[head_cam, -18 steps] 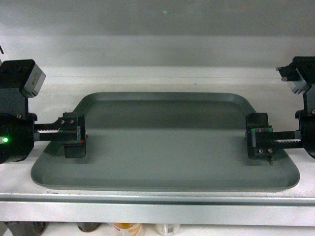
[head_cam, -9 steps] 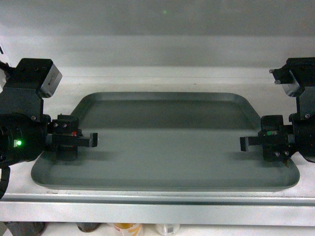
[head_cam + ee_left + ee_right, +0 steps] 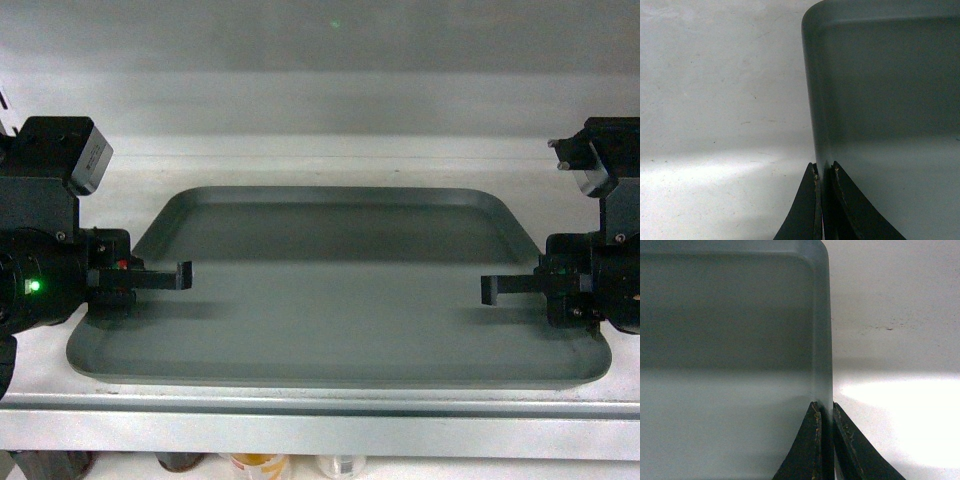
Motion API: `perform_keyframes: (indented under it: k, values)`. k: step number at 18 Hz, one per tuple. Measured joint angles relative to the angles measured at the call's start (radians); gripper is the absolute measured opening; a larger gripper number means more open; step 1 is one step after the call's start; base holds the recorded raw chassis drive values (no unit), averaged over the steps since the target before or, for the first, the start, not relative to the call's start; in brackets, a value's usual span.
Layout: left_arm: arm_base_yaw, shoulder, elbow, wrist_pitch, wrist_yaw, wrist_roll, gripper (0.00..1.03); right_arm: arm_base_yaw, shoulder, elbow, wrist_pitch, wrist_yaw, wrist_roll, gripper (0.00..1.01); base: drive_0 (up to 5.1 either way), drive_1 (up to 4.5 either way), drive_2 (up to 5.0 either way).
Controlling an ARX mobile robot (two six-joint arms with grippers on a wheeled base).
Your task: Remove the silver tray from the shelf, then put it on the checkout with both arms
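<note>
The silver tray [image 3: 330, 300] lies flat on the white shelf [image 3: 320, 150], close to its front lip. My left gripper [image 3: 110, 285] is shut on the tray's left rim. In the left wrist view one of its fingers is outside the tray [image 3: 880, 100] over the shelf [image 3: 715, 100], the other inside, with the gripper [image 3: 824, 167] pinching the rim. My right gripper [image 3: 562, 292] is shut on the right rim in the same way, seen at the gripper [image 3: 825, 407] beside the tray [image 3: 730, 340] and shelf [image 3: 890, 315]. The checkout is out of view.
The shelf's white back wall [image 3: 320, 60] rises just behind the tray. Under the front lip [image 3: 320, 420], tops of jars [image 3: 255, 465] on a lower level show at the bottom edge. Bare shelf strips lie left and right of the tray.
Both grippers have shut on the tray's side rims. The tray has hardly shifted.
</note>
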Motion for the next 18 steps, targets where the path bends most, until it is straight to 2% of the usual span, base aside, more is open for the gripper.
perform_keyframes:
  k: [7,17,18]
  values:
    - [-0.014,-0.043,0.003,-0.058,-0.013,0.0,0.04,0.004,-0.051,-0.012,-0.022,0.007,0.0,0.03,0.0,0.0,0.0]
    - [-0.028,-0.228,0.032,-0.133,-0.034,0.009,0.04,-0.002,-0.219,-0.013,-0.061,0.014,-0.001,0.03,0.0,0.0,0.0]
    - [-0.032,-0.23,0.04,-0.153,-0.037,0.011,0.04,-0.002,-0.219,-0.001,-0.095,0.014,-0.004,0.03,0.0,0.0,0.0]
